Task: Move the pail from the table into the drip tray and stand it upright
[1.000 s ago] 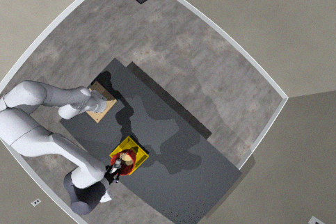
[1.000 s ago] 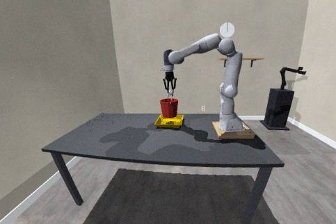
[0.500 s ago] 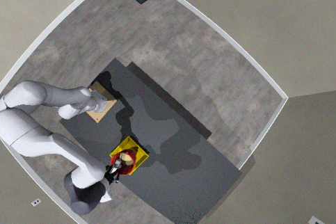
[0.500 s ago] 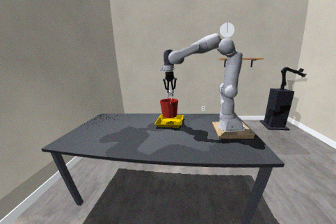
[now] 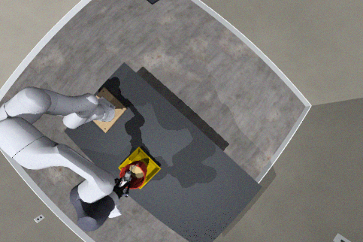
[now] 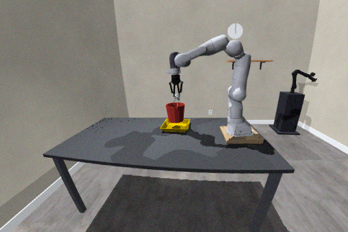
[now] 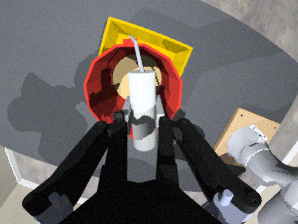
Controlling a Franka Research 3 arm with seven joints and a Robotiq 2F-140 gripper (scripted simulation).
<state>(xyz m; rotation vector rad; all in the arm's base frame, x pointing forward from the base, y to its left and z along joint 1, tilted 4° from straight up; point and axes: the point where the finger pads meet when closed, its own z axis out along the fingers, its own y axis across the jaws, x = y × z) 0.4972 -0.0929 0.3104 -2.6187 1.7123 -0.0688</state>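
Your tool [image 7: 144,124] is clamped on the pail's [image 6: 175,112] handle grip [image 7: 143,99]; expect the stiff, light pail to swing.

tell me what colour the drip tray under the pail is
Yellow. The drip tray shows best in the exterior view, under the red pail.

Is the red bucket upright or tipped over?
Upright. The red bucket hangs just above the yellow tray with its open top facing up, while the gripper above it grips its handle.
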